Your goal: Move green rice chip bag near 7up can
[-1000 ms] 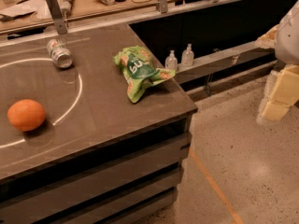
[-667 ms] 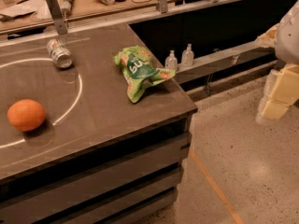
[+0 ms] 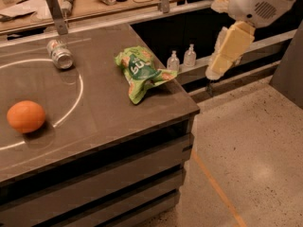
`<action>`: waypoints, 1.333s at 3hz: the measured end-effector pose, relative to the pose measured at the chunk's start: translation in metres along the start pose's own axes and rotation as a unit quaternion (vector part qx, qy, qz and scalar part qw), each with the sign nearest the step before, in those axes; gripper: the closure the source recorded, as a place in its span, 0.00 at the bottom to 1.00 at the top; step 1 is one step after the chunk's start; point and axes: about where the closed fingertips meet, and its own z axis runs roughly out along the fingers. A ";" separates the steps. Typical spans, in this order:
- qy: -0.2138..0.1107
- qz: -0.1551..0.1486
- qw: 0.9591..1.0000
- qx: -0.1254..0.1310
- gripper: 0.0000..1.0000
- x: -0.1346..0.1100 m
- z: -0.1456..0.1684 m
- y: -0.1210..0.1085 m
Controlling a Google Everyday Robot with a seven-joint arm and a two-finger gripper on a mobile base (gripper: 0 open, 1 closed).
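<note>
The green rice chip bag (image 3: 140, 73) lies crumpled on the dark counter (image 3: 104, 122), near its right edge. The 7up can (image 3: 59, 54) lies on its side at the back left of the counter, well apart from the bag. My gripper (image 3: 215, 70) hangs from the white and cream arm (image 3: 251, 8) at the upper right. It is off the counter, to the right of the bag and above the floor, holding nothing that I can see.
A round orange fruit (image 3: 26, 117) sits at the counter's left. Two clear pump bottles (image 3: 181, 59) stand on a ledge behind the counter's right edge. A back shelf (image 3: 94, 6) holds clutter. Speckled floor (image 3: 255, 164) lies to the right.
The arm with my gripper has moved left and up, closer to the counter's right edge and the bag. The bag, can and orange have not moved.
</note>
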 end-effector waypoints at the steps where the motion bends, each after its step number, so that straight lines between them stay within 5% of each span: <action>1: -0.047 0.003 0.999 -0.011 0.00 -0.053 0.033 -0.031; 2: -0.070 0.030 0.996 -0.054 0.00 -0.104 0.092 -0.044; 4: -0.045 0.050 0.993 -0.095 0.00 -0.119 0.156 -0.017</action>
